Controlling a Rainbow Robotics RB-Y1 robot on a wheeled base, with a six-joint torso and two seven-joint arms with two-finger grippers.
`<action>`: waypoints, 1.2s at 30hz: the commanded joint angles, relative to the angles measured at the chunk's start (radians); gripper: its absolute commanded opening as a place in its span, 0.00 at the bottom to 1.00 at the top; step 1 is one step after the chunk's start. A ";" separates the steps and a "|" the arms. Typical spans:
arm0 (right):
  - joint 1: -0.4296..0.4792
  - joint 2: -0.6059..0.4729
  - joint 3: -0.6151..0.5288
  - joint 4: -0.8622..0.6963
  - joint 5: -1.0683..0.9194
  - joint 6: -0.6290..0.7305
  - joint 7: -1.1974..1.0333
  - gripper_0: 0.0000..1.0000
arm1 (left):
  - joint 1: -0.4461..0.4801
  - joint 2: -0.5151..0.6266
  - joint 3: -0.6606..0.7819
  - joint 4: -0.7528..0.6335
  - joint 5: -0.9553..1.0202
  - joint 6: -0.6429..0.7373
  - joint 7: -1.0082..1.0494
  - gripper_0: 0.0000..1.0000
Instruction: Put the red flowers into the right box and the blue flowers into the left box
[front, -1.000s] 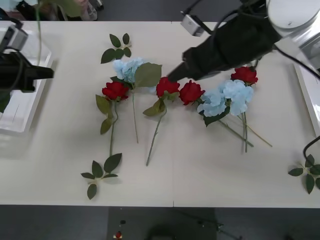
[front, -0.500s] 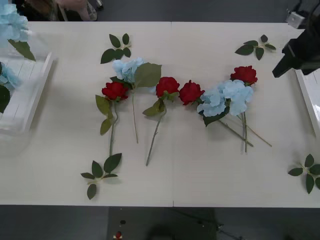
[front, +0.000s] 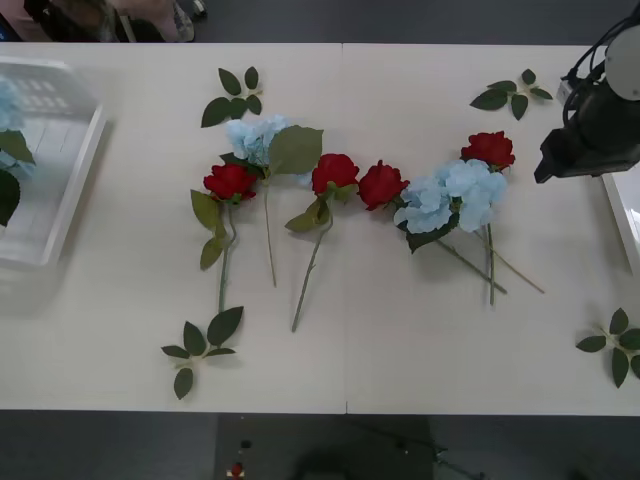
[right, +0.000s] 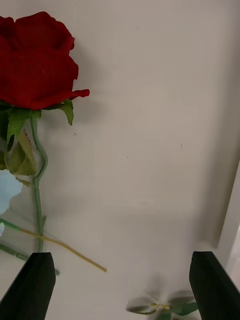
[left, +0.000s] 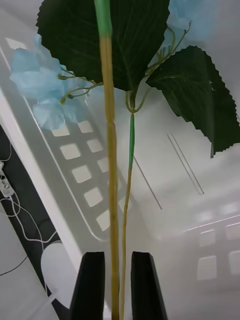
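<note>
The left gripper (left: 112, 287) is releasing the long stem of a pale sky-blue artificial flower (left: 42, 82); its jaws are opening around the stem, whose long axis runs toward the shallow white plastic left box (front: 72, 175). The right gripper (right: 120, 280), jaws spread, has swung back to the bench's (front: 400, 340) three o'clock edge, beside the red artificial rose (right: 35, 60).

A wide cream-white table (front: 350, 340) fills most of the front view. A thin seam runs across its top from 12 o'clock to 6 o'clock, close to the middle. Beyond the far edge, at 12 o'clock, there is a dark floor. Below the near edge, at 6 o'clock, a dark grey floor (front: 500, 445) shows. The light is soft and even, with weak shadows.
</note>
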 joint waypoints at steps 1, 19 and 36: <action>-0.033 0.066 -0.024 0.057 0.051 -0.061 0.043 0.79 | -0.003 0.004 0.019 0.008 0.015 -0.007 0.050 0.43; -0.033 0.258 -0.024 0.254 0.231 -0.231 0.055 0.79 | 0.003 0.007 0.285 -0.193 0.529 0.545 0.073 0.65; -0.033 0.350 -0.024 0.444 0.245 -0.467 0.074 0.60 | -0.026 -0.386 0.122 -0.444 0.207 0.310 0.447 0.68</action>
